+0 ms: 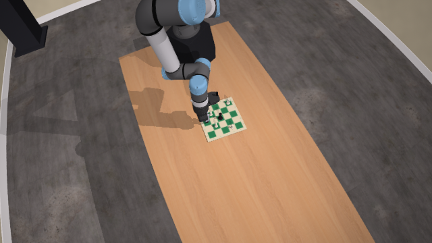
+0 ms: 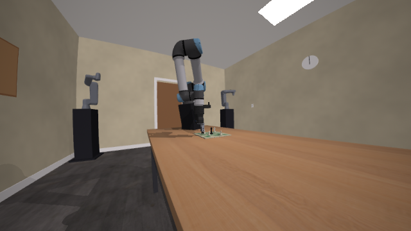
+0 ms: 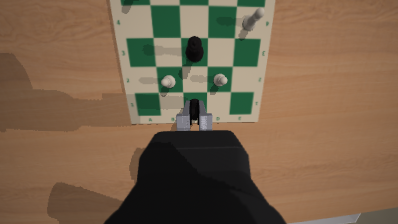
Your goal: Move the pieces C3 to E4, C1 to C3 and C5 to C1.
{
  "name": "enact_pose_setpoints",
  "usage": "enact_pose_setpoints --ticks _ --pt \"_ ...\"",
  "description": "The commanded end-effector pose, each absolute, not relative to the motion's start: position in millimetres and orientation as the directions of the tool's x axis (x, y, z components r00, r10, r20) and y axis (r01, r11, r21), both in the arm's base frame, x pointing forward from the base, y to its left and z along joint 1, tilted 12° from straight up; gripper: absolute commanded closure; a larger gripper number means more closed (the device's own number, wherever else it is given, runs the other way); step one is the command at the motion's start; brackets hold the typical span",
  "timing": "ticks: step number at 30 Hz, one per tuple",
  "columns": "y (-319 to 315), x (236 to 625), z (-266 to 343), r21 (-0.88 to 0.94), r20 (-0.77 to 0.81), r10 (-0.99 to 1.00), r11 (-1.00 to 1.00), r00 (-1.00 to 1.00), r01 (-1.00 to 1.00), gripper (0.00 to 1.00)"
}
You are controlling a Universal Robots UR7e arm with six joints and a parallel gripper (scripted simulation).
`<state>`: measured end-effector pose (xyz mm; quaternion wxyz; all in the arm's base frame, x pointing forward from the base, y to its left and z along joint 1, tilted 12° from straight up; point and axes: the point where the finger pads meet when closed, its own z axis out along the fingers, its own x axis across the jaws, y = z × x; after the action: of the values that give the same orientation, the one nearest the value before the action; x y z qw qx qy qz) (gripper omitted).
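Observation:
The small green and cream chessboard [image 1: 211, 135] [image 2: 216, 136] [image 3: 141, 44] lies on the wooden table. My gripper [image 1: 206, 120] [image 2: 202, 130] [image 3: 194, 108] is low over square C1 at the board's near edge in the wrist view. It is shut on a small black piece [image 3: 195, 106] that shows between the fingers. Another black piece [image 1: 220, 117] [image 2: 210, 131] [image 3: 194, 48] stands upright on C3. White pawns stand on B2 [image 3: 168, 81] and D2 [image 3: 220, 79]. A taller white piece [image 1: 231, 127] [image 3: 252, 19] stands on E4. Whether the held piece touches the board is hidden.
Another white piece [image 1: 228, 100] stands at the board's far corner. The arm's base [image 1: 192, 40] stands at the table's far end. Two other arms on black pedestals [image 2: 86, 131] [image 2: 227, 117] stand off the table by the walls.

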<state>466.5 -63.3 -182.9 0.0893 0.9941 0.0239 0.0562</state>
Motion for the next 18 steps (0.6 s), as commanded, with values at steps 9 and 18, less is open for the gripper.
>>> enact_pose_setpoints --ticks 9,18 --pt "-65.2 468.8 -191.0 0.181 0.110 0.058 -0.983 0.992 0.037 1.00" --pt "-65.2 468.8 -191.0 0.181 0.110 0.058 -0.983 0.992 0.037 1.00"
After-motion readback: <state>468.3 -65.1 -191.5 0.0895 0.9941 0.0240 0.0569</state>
